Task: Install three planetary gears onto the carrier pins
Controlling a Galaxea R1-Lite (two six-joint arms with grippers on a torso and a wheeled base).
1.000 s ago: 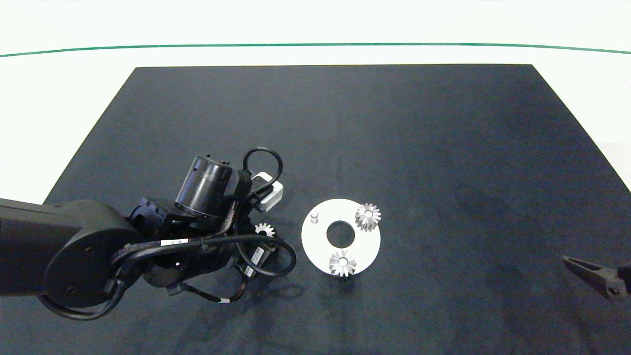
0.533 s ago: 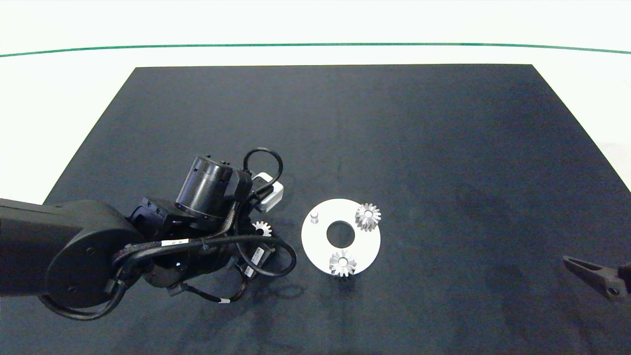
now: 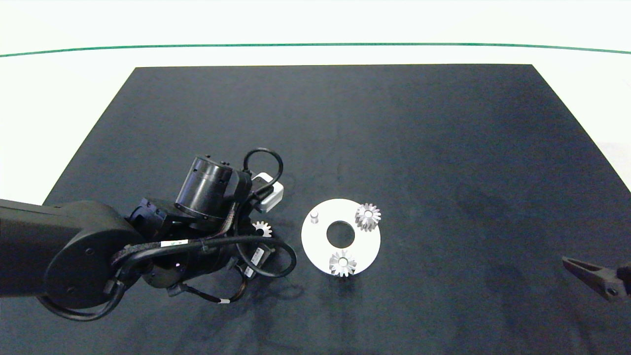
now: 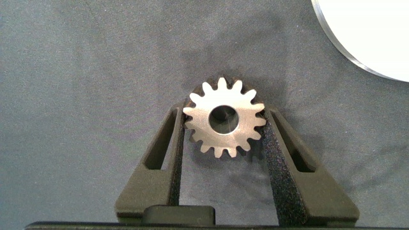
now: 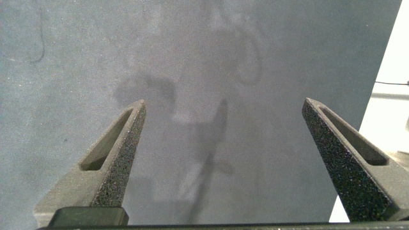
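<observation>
While the left gripper (image 4: pixel 225 131) is hanging low over the dark mat (image 3: pixel 394 128) just left of the white disc (image 3: pixel 367 244), its jaws are pressing narrowly against opposite sides of a loose gear (image 4: pixel 224 119), which is lying flat on the mat with its centre hole facing up. Seen from above, this gear (image 3: pixel 262 229) is peeking out past the arm's cables, near the disc's left rim but apart from it. Three silver gears are showing in all: the gripped one, one (image 3: pixel 368 216) sitting on the disc's far right pin, and one (image 3: pixel 342 262) sitting on its near pin. Of the three pins, only the far left pin (image 3: pixel 314 217) is standing bare. One disc is lying on the mat, which is covering the white desk (image 3: pixel 59 98). At the right edge, the right gripper (image 5: pixel 223 166) is hovering over bare mat with its jaws spread wide, holding nothing and well apart from the disc.
</observation>
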